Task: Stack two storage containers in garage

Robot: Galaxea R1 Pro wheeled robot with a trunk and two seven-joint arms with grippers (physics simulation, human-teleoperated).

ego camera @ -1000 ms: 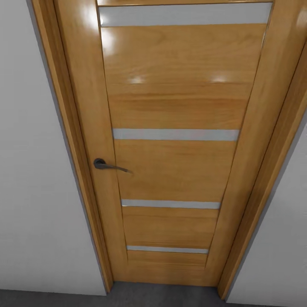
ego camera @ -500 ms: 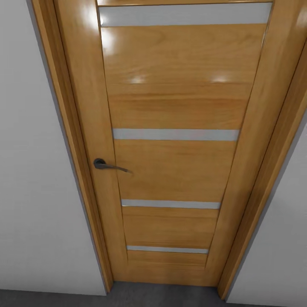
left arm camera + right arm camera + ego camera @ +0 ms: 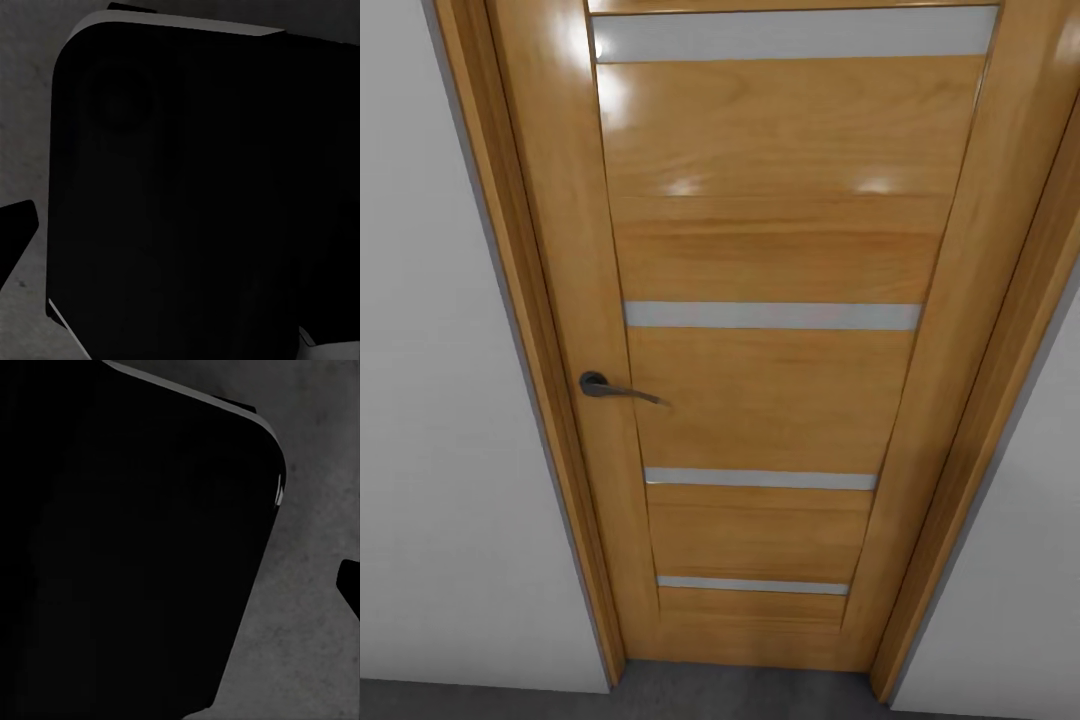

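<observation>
We face closed wooden door (image 3: 760,330), handle (image 3: 615,388) at mid-left, grey floor (image 3: 740,695) along bottom edge; containers unseen, whereabouts unknown; pincer states: cannot tell; we judge best to approach handle squarely, slowly

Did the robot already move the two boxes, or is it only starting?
I can't see anything finished yet. The robot faces a closed wooden door with a dark handle, pale grey walls beside it and a strip of dark grey floor below. No boxes are in sight, and I can't tell what the claws are doing. Both wrist cameras look at a big dark shape over speckled concrete. Carrying and stacking both look left to do.
</observation>
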